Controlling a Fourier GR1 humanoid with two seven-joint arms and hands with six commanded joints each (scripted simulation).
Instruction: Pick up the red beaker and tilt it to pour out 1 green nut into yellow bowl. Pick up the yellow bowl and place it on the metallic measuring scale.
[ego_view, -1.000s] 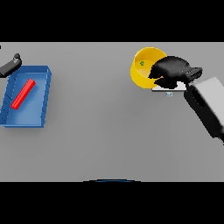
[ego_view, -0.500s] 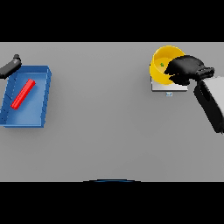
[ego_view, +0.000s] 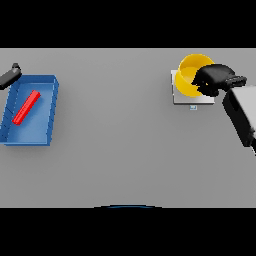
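Blue tray (ego_view: 50, 107) is sitting at about 9 o'clock with a red stick (ego_view: 26, 107) lying in it. Right hand (ego_view: 215, 80) at 2 o'clock is curling around the yellow bowl (ego_view: 190, 75), which is sitting on the scale (ego_view: 187, 99). Left hand (ego_view: 10, 76) is just peeking in at 10 o'clock; can't tell its fingers.

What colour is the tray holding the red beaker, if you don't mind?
Blue; the tray shows in the head view.

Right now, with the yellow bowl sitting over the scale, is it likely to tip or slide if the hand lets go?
Probably stable: the yellow bowl looks wide and shallow, upright over the flat scale. It overhangs the scale's far edge, so a nudge might shift it. It seems rigid, since the right robot hand gripping its rim leaves it undeformed.
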